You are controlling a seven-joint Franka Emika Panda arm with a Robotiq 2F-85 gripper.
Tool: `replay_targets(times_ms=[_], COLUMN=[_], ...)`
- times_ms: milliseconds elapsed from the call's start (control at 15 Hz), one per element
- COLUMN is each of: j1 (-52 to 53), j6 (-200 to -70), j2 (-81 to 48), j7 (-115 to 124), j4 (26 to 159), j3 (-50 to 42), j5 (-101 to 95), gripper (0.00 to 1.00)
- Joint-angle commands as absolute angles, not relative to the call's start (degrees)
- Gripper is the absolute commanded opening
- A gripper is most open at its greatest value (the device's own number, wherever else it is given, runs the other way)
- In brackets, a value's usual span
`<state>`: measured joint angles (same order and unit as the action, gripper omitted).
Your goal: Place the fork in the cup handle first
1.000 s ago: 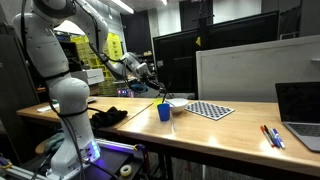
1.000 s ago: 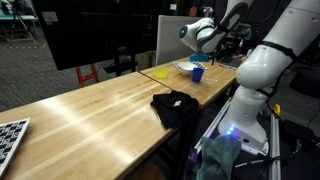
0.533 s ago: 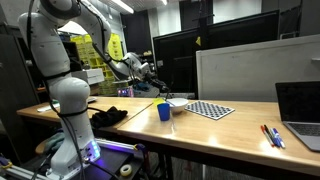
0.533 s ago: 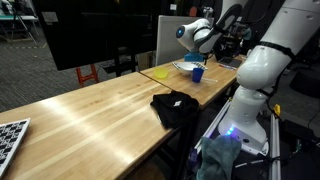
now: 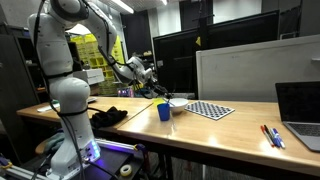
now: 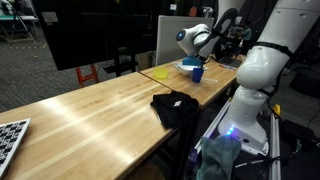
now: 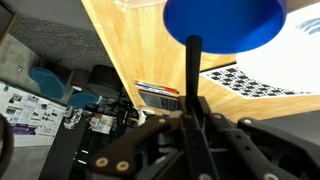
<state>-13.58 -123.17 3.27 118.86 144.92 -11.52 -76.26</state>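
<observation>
The blue cup (image 5: pixel 164 112) stands on the wooden table (image 5: pixel 230 130) and also shows in the other exterior view (image 6: pixel 198 73). In the wrist view the cup (image 7: pixel 225 22) lies just beyond my gripper (image 7: pixel 193 108). The gripper is shut on the fork (image 7: pixel 192 70), a slim dark bar that runs from between the jaws to the cup's rim. I cannot tell whether its far end is inside the cup. In both exterior views the gripper (image 5: pixel 150 80) (image 6: pixel 205 56) hangs just above and beside the cup.
A checkered board (image 5: pixel 210 110) lies behind the cup, with a pale shallow bowl (image 5: pixel 178 102) beside it. Red and blue pens (image 5: pixel 272 136) and a laptop (image 5: pixel 300 108) are farther along. A black cloth (image 6: pixel 175 105) lies near the robot base.
The gripper with the fork has shifted slightly lower and closer to the cup. The cup has not moved.
</observation>
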Motion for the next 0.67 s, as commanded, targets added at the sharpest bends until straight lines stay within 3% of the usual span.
replay_targets(times_ms=[0, 600], j1=[-13.33, -13.57], j6=[-125.61, -128.34], j2=[2.95, 1.17], j7=[120.10, 120.02], j4=[145.69, 147.10], j3=[-12.33, -12.67], j5=[-75.60, -73.71], gripper=[0.02, 0.02])
